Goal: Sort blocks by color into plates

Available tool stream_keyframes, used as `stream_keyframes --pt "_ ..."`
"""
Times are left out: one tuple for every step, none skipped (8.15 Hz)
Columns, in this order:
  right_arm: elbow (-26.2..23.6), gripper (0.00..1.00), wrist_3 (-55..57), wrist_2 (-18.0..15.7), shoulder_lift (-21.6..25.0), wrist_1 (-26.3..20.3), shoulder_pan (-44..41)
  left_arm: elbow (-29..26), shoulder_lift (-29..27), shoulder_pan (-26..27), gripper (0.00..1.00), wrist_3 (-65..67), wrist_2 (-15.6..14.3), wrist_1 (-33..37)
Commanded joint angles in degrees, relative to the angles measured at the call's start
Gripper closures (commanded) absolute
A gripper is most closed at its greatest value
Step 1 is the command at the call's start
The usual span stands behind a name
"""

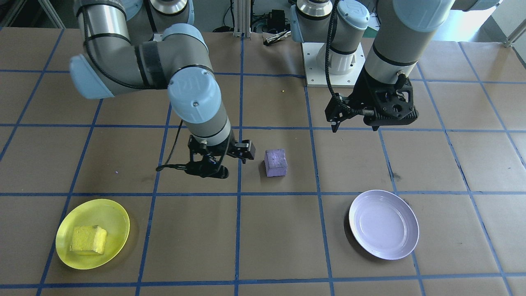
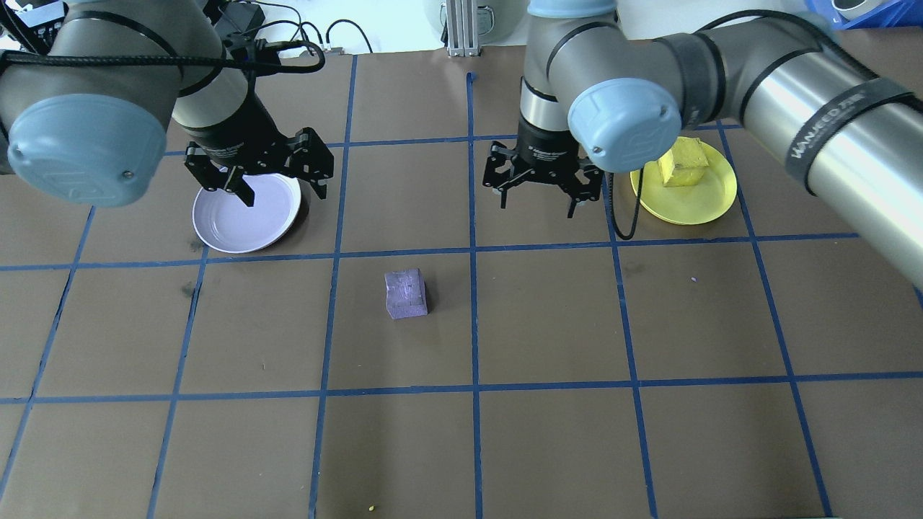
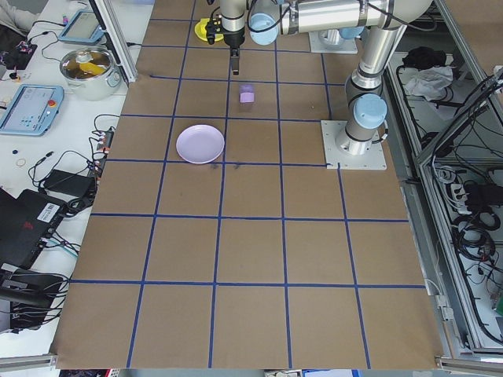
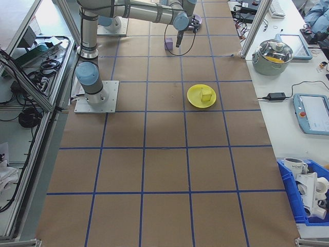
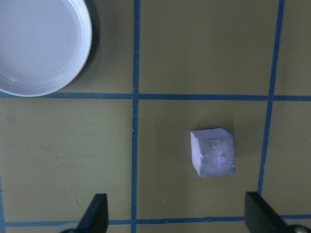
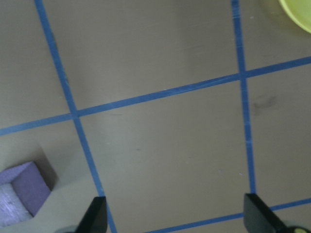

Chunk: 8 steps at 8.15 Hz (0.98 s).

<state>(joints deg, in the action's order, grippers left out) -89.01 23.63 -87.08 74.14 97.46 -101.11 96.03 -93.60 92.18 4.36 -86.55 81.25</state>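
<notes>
Worktop (image 2: 548, 432): brown paper with a blue tape grid. Both arms hang above it, neither holding anything.

Yellow plate (image 2: 710, 202) on the robot's right side, yellow block (image 2: 681, 163) already lying in it. That half of the sort looks done.

Lavender plate (image 2: 231, 223) on the robot's left side, nothing in it. Left gripper (image 2: 270, 187) hovers high to one side of it, jaws spread wide and empty.

Right gripper (image 2: 537, 198) hangs near the tape line between the two plates, jaws likewise spread, empty.

Purple block (image 2: 406, 293) sits on the worktop between the two grippers, nearer the robot than either plate, a grid cell across from the lavender plate. In the left wrist view it lies ahead of the jaws and off toward the right-hand one.

Step in hand, as judged: left arm picks the purple block. To do it well: centre the spread jaws over the block, square them to two flat faces, since it sits slightly turned against the grid, then descend so both straddle it. Close gently; the foam will give. Lift clear before crossing to the lavender plate.
</notes>
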Motion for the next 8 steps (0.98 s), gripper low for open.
stream_keyframes --pt "-0.12 0.0 -10.04 -5.2 9.32 -13.91 6.43 1.26 -5.34 4.49 0.0 0.83 1.38 -0.91" --pt "-0.12 0.0 -11.75 -4.69 12.32 -15.88 8.37 1.79 -7.45 5.55 0.0 0.91 1.56 -1.88" --pt "0.06 0.0 -11.94 -4.33 14.17 -14.34 8.65 2.05 -9.39 6.69 0.0 1.18 1.65 -3.19" --pt "0.15 0.0 -13.24 -4.33 14.8 -10.23 8.57 2.4 -10.8 7.74 0.0 1.18 2.08 -3.2" --pt "0.06 0.0 -13.69 -4.33 15.42 -10.36 8.48 3.71 -12.21 8.28 0.0 1.27 3.83 -3.47" --pt "-0.11 0.0 -13.61 -4.33 16.03 -10.63 8.39 4.6 -13.27 8.37 0.0 1.18 4.1 -5.47" --pt "-0.2 0.0 -13.61 -4.42 16.13 -10.89 8.39 5.13 -14.49 8.37 0.0 1.18 4.11 -6.01" --pt "-0.73 0.0 -13.61 -4.33 16.3 -10.89 8.22 5.13 -15.99 8.37 0.0 1.18 4.02 -6.02"
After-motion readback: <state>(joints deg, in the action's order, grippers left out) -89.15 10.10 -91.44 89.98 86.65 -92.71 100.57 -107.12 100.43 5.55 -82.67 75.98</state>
